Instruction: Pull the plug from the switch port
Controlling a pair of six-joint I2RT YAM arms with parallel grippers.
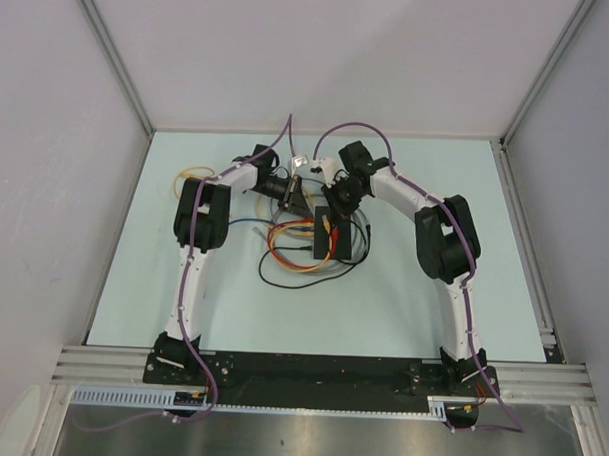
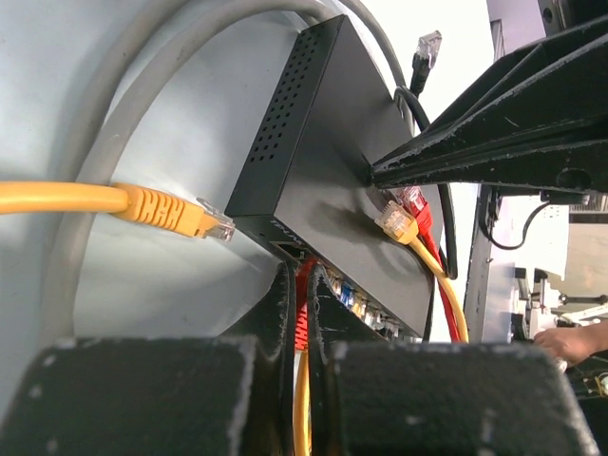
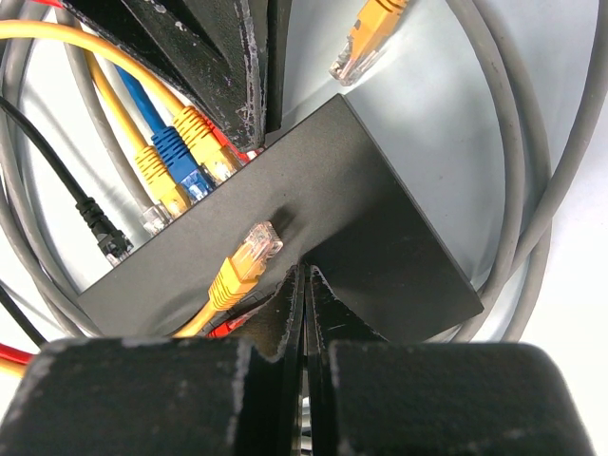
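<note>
The switch (image 1: 322, 239) is a flat black box lying among cables; it also shows in the left wrist view (image 2: 323, 161) and the right wrist view (image 3: 380, 209). My left gripper (image 2: 304, 285) is at the switch's socket row and is shut on a red plug (image 2: 304, 313) right at the sockets. I cannot tell whether the plug still sits in its port. My right gripper (image 3: 306, 275) is shut and empty, its tips pressing down on the switch's top face. In the top view the left gripper (image 1: 294, 195) and right gripper (image 1: 335, 204) meet over the switch's far end.
A loose yellow plug (image 3: 249, 256) and a red one (image 2: 415, 201) lie on the switch's top. Blue (image 3: 180, 157) and yellow plugs (image 3: 204, 138) sit along the socket row. A loose orange plug (image 2: 180, 214), a black plug (image 3: 100, 223) and grey cable loops (image 3: 532, 142) surround the switch.
</note>
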